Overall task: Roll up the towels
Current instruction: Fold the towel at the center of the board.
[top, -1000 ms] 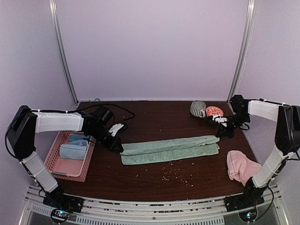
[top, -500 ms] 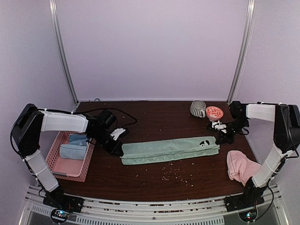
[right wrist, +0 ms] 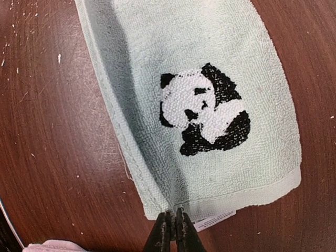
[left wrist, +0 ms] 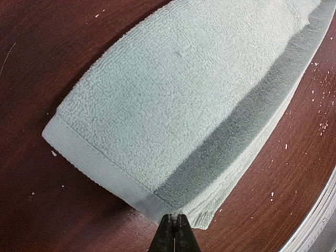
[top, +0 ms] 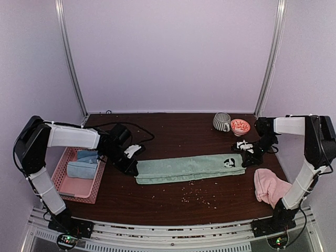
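Since a second ago both grippers have drawn toward 6 o'clock, bringing the far layer over. The mint towel now reads as one narrower strip, with a panda patch showing that was hidden before.

- Mint towel: flat on the table at centre, long axis running 9 to 3 o'clock, folded double. The left wrist view shows the layered edge. The right wrist view shows the panda face up near the hem, with a small white tag at the corner.
- Left gripper: at the strip's 9 o'clock end. We see its jaws together, nipped on the near corner of the hem.
- Right gripper: at the 3 o'clock end. Its jaws are together on the hem corner beside the tag.
- Pink towel: bunched in a loose heap at 4 o'clock on the table, apart from the strip. A sliver of it shows in the right wrist view.
- Crumbs: scattered at 6 o'clock of the strip.
- Mug and bowl: side by side at 1 o'clock, well apart from the towel.
- Basket: pink, at 9 o'clock, with blue cloths inside.
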Motion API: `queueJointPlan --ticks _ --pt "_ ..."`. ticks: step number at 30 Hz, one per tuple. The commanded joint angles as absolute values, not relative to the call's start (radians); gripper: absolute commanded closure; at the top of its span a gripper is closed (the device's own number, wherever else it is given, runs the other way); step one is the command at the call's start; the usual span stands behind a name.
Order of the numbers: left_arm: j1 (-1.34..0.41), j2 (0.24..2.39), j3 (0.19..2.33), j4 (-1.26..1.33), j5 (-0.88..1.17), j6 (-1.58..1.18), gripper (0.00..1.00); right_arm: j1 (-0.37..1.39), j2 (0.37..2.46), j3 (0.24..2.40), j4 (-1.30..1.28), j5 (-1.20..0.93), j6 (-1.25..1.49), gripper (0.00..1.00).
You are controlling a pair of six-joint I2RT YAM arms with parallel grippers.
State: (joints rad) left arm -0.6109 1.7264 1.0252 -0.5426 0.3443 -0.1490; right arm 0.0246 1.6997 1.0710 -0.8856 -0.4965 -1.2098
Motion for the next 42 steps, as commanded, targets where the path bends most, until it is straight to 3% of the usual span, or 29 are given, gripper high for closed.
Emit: queueJointPlan --ticks 1,10,19,25,32,39,42 --pt "-0.61 1.736 1.04 -0.568 0.315 -0.122 1.0 0.029 1.69 1.053 -0.936 -0.46 -1.249 0.94" --pt "-0.61 1.721 1.042 -0.575 0.33 -0.115 1.0 0.041 1.678 1.036 -0.934 -0.458 -1.231 0.92" --pt "-0.611 1.588 1.05 -0.646 0.325 -0.096 0.86 0.041 1.588 1.019 -0.994 -0.432 -1.242 0.87" --pt "-0.611 1.583 1.104 -0.593 0.295 -0.134 0.78 0.041 1.619 1.112 -1.048 -0.529 -1.205 0.81" --pt "-0.616 1.725 1.189 -0.475 0.302 -0.228 0.8 0.043 1.723 1.225 -0.82 -0.539 -0.881 0.83" --pt "-0.675 1.792 1.217 -0.432 0.291 -0.262 0.79 0.039 1.759 1.212 -0.679 -0.361 -0.68 0.83" --pt "-0.694 1.821 1.221 -0.431 0.282 -0.264 0.79 0.026 1.79 1.246 -0.723 -0.371 -0.639 0.76"
